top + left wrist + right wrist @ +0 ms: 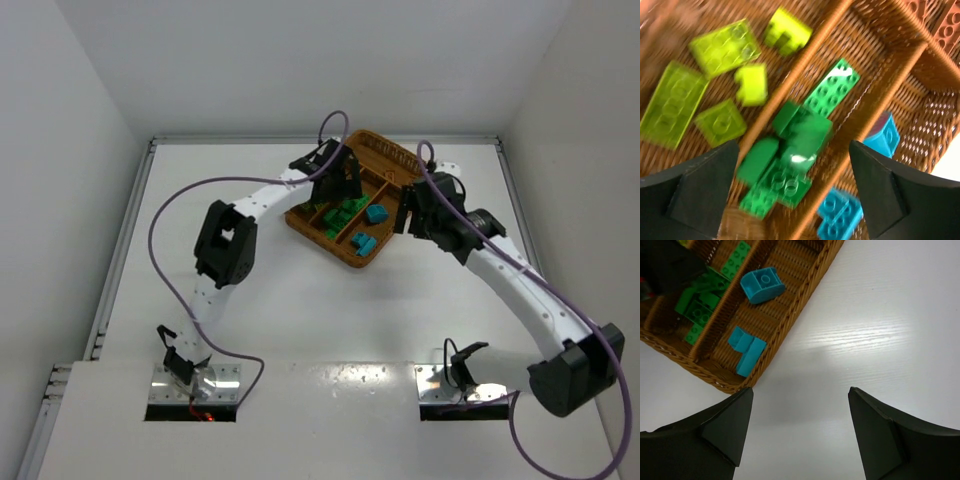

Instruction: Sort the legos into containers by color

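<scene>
Green legos (805, 132): heaped in the middle long compartment, several overlapping, with one long flat plate lying farther along the same compartment.
Lime-yellow legos (722, 45): five pieces lying loosely in the long compartment next to the green one, across a woven divider.
Cyan legos (762, 285): in the outer long compartment on the green pile's other side; one chunky brick sits midway and a smaller cluster lies near the end wall.
Brown-orange legos (945, 22): in the section beyond a cross divider, blurred, so the count is unclear.
Wicker tray (352, 264): sits on the far middle of the table, turned at an angle, between the two tools.
Left tool (792, 165): fingers spread wide, hovering straight over the green heap and gripping nothing.
Right tool (800, 395): fingers spread wide, carrying nothing, above bare surface just off the tray's near corner by the cyan compartment.
Table (300, 320): white and flat, walled in white.
</scene>
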Robot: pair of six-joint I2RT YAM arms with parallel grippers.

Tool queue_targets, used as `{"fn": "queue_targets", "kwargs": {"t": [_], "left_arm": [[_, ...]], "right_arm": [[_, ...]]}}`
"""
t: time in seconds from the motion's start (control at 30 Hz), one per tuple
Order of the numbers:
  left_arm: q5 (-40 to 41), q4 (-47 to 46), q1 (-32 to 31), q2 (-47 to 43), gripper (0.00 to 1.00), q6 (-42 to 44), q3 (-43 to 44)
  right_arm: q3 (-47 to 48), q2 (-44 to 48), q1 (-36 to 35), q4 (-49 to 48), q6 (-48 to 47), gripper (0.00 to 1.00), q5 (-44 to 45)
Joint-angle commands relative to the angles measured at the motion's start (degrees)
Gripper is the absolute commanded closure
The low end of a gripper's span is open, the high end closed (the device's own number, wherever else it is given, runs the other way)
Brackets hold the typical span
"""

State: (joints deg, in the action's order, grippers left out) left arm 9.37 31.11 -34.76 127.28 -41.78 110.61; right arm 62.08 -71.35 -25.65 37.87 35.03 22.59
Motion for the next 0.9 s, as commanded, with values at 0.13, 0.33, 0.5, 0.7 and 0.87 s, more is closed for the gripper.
{"fn": "queue_targets", "kwargs": {"t": [0.13, 0.33, 0.5, 0.7, 0.87], "left_arm": [[-2.95, 4.31, 0.40, -0.71, 0.00, 4.69, 8.32], [0.65, 4.31, 0.40, -18.45, 0.00, 6.71, -7.13], [4.86, 3.70, 5.22, -35.41, 0.00, 7.85, -26.53], [13.30, 3.08, 12.25, -51.77, 0.00, 11.27, -40.37], [12.88, 3.08, 14.99, -54.77, 0.00, 11.81, -43.28]], "right_arm": [[0.41, 4.03, -0.19, 1.33, 1.01, 0.19, 4.92], [-0.12, 3.50, 0.34, 1.86, 4.26, 0.03, 6.85], [0.41, 1.31, 0.34, 4.58, 7.77, 0.01, 10.89], [-0.12, 0.78, 0.34, 4.06, 7.78, 0.01, 10.37], [-1.53, 0.78, 0.34, 2.74, 7.25, 0.02, 10.01]]}}
